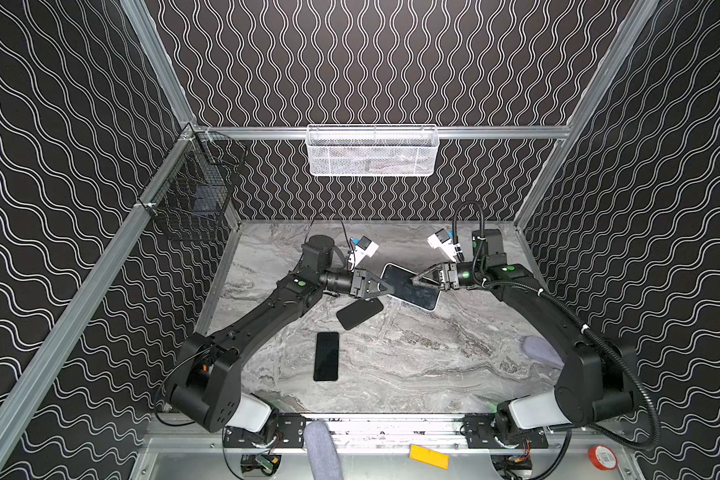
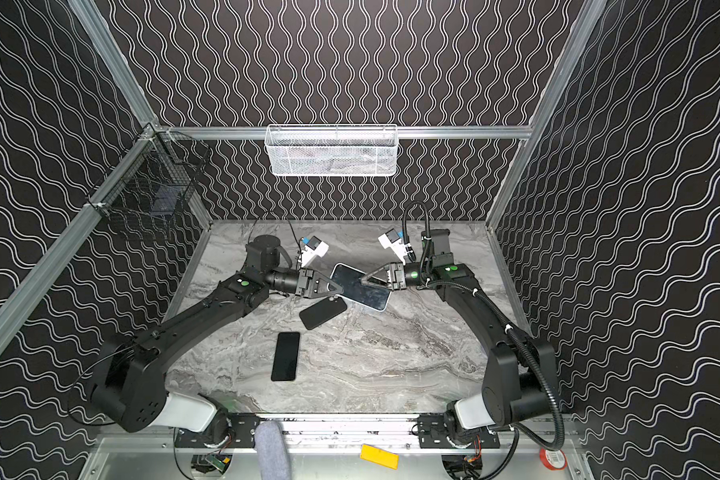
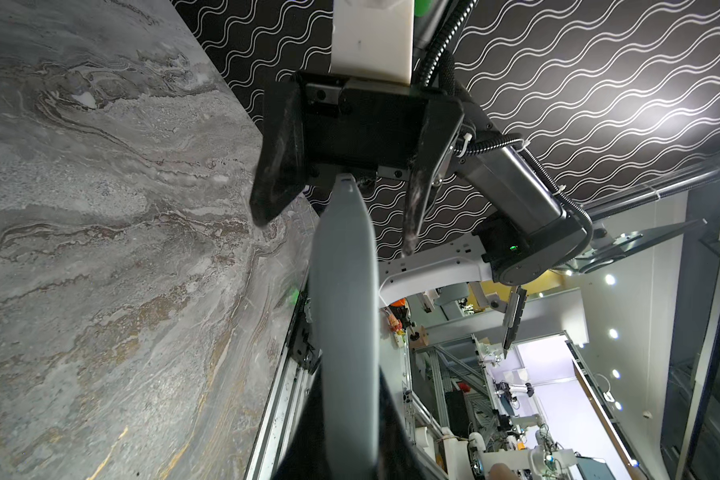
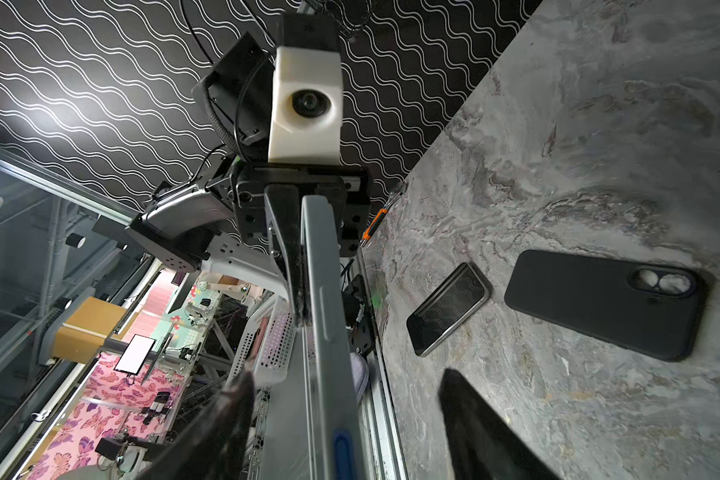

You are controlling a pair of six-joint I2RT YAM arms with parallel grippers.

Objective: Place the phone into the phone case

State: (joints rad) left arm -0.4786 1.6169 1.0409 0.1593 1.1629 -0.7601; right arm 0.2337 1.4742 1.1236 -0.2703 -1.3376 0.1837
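Note:
A large phone with a dark screen and a pale blue rim hangs above the back of the marble table. My left gripper is shut on its left end, and the left wrist view shows the phone edge-on between those fingers. My right gripper is open, its two fingers standing clear either side of the phone's other end. The black phone case lies flat on the table just below the left gripper, camera cut-out showing.
A second, smaller black phone lies screen up nearer the front. A white mesh basket hangs on the back wall and a black wire basket on the left rail. A grey cloth lies by the right arm.

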